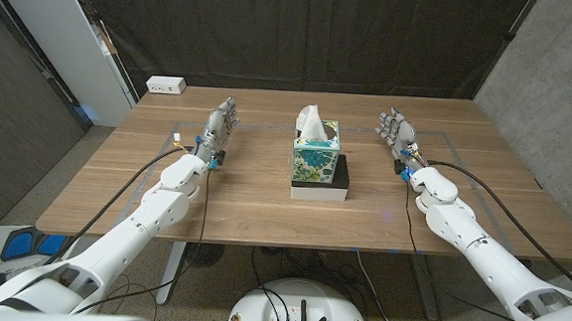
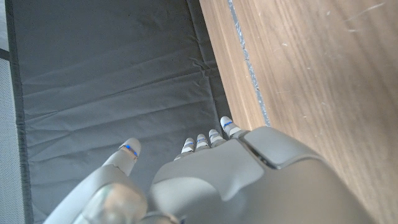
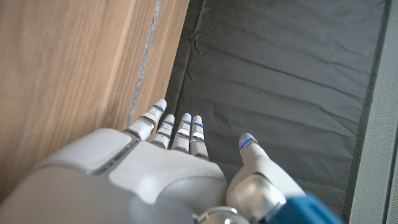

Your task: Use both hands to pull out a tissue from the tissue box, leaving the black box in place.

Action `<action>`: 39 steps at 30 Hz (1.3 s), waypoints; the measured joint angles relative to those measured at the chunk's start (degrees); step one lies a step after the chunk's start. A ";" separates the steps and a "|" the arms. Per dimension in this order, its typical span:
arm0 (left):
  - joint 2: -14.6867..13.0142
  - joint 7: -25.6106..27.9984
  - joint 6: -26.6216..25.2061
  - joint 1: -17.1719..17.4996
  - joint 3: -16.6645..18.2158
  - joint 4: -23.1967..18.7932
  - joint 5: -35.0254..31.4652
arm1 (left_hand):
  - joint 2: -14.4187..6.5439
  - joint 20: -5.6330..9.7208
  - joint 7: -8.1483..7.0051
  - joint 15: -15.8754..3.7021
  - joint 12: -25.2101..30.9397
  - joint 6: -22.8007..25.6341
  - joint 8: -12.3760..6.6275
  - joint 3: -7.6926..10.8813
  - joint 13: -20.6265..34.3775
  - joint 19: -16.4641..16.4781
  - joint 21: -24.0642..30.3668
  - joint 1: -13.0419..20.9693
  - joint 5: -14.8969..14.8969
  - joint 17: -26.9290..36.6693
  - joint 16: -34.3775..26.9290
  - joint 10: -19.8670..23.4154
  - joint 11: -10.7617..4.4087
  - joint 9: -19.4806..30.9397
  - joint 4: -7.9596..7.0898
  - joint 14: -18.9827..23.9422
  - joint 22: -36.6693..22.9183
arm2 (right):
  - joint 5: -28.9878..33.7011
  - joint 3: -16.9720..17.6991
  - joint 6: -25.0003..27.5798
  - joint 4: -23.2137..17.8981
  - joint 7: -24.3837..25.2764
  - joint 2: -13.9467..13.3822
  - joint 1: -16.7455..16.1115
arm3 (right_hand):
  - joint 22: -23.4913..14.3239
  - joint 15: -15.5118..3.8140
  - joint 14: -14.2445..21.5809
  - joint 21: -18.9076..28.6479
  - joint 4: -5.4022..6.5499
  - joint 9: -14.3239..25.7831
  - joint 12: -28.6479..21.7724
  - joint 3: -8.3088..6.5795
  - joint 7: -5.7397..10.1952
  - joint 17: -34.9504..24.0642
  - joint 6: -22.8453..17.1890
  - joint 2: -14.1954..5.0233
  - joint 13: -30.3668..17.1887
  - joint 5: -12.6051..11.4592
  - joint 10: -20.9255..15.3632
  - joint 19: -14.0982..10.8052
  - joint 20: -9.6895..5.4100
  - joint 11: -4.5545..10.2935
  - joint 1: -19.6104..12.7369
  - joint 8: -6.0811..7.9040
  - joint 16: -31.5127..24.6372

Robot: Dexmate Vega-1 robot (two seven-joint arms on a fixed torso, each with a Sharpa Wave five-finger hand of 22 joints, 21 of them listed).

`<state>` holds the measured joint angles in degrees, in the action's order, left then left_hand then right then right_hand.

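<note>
Floral-printed cardboard tissue box [image 1: 315, 157] at mid-table, white tissue [image 1: 312, 121] standing from its top, seated on flat black box [image 1: 336, 174] over a white base; left hand [image 1: 219, 126] and right hand [image 1: 396, 130] well apart either side, fingers spread, holding nothing; likely poised to steady and pull.

We see both arms stretched forward, left hand [image 1: 221, 123] and right hand [image 1: 396, 129] holding nothing, fingers extended and apart.
</note>
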<state>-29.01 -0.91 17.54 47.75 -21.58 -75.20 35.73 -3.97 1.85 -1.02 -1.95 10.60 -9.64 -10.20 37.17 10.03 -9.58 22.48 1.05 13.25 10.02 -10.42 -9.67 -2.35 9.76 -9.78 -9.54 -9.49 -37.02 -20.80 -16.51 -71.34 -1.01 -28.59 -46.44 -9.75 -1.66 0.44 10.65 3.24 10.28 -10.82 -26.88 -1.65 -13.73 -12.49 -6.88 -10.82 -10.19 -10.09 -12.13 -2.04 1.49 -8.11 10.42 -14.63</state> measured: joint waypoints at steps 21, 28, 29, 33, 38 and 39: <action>-0.09 2.75 1.43 -0.43 -0.57 -0.58 -3.59 | -0.77 -0.02 -0.95 0.00 0.00 -0.29 0.00 -0.04 -0.01 0.02 -0.88 0.78 0.00 -0.38 0.00 -0.18 -1.29 -0.16 2.07 0.01 0.17 | 1.12 1.68 -4.15 4.70 2.81 0.93 1.16 | 0.01 -0.08 1.14 0.00 -0.41 -0.01 -0.44 0.10 -0.31 0.43 -0.93 -0.20 0.01 0.00 -0.98 0.01 0.00 -0.17 -0.20 0.45 0.01; -0.61 6.24 3.55 -1.70 -1.77 1.51 -9.61 | 5.58 0.13 -4.55 -0.01 0.00 -0.18 -0.44 -4.45 0.08 0.18 -3.58 5.61 0.47 -0.43 0.04 -0.17 -4.54 0.09 11.71 0.01 0.06 | 1.37 1.46 -4.53 6.54 2.72 1.57 2.23 | 0.01 -0.40 1.45 0.00 -0.65 -0.01 -0.44 0.34 -0.31 0.43 -0.92 -0.21 0.01 0.00 -0.98 -0.41 0.42 -0.17 -0.20 0.45 0.01; -0.79 6.97 3.73 -1.89 -2.01 1.73 -10.78 | 7.06 0.28 -4.84 0.00 0.00 -0.30 -0.44 -5.20 0.21 0.61 -4.03 6.25 0.78 -0.39 0.04 -0.17 -4.54 0.22 12.88 0.01 0.01 | 1.38 1.45 -4.53 6.60 2.72 1.59 2.27 | 0.01 -0.39 1.45 0.00 -0.65 -0.01 -0.44 0.34 -0.31 0.53 -0.92 -0.21 0.01 0.00 -0.98 -0.41 0.42 -0.17 -0.20 0.45 0.01; -1.87 10.15 3.97 -2.62 -3.01 2.10 -16.30 | 11.64 0.09 -4.20 -0.01 -0.23 -0.20 -0.15 -8.58 0.48 0.99 -6.50 9.25 3.02 -0.19 0.27 -0.18 -4.53 0.66 16.27 0.01 -0.23 | 1.69 1.25 -4.59 7.22 2.91 1.83 2.60 | 0.01 -0.39 1.45 0.00 -0.82 -0.01 -0.44 0.51 -0.31 0.71 -0.92 -0.21 0.01 0.00 -1.58 -0.40 0.42 -0.19 -0.20 0.45 0.01; -3.68 13.72 2.93 -3.24 -4.25 1.65 -22.96 | 14.26 0.19 -0.31 0.00 -0.23 -0.22 -0.15 -11.48 0.79 0.43 -8.65 11.51 4.98 0.00 0.27 -0.12 -3.14 0.80 18.52 0.01 -0.27 | 2.03 1.12 -4.60 7.35 3.60 1.93 2.69 | 0.02 -0.39 1.45 0.19 -1.12 -0.02 -0.44 0.34 -0.62 0.71 -1.23 -0.21 0.02 0.00 -1.60 -0.41 0.42 -0.16 -0.20 0.45 0.01; -3.76 14.12 2.72 -3.25 -4.30 1.60 -23.67 | 14.55 0.19 0.34 0.00 -0.23 -0.23 -0.16 -11.96 0.79 0.43 -8.73 11.80 5.17 0.00 0.27 -0.18 -2.79 0.80 18.78 0.01 -0.27 | 2.05 1.11 -4.60 7.36 3.64 1.93 2.69 | 0.02 -0.39 1.45 0.40 -1.12 -0.02 -0.44 0.33 -0.62 0.70 -1.23 -0.21 0.02 0.00 -1.60 -0.61 0.62 -0.16 -0.20 0.45 0.01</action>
<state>-32.77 13.21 20.26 44.50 -25.88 -73.60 12.06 10.58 2.04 -0.69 -1.96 10.37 -9.87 -10.35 25.20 10.82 -9.14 13.75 12.85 18.42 10.02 -10.14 -9.85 -5.14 10.55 9.00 -9.53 -9.76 -34.97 -19.70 -21.11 -63.98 2.63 -26.66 -43.74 -9.74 -2.06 1.88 11.05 2.12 10.27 -11.26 -26.55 -2.27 -13.03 -13.72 -7.09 -10.80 -10.19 -11.70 -12.74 -1.42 1.33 -8.31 10.87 -14.62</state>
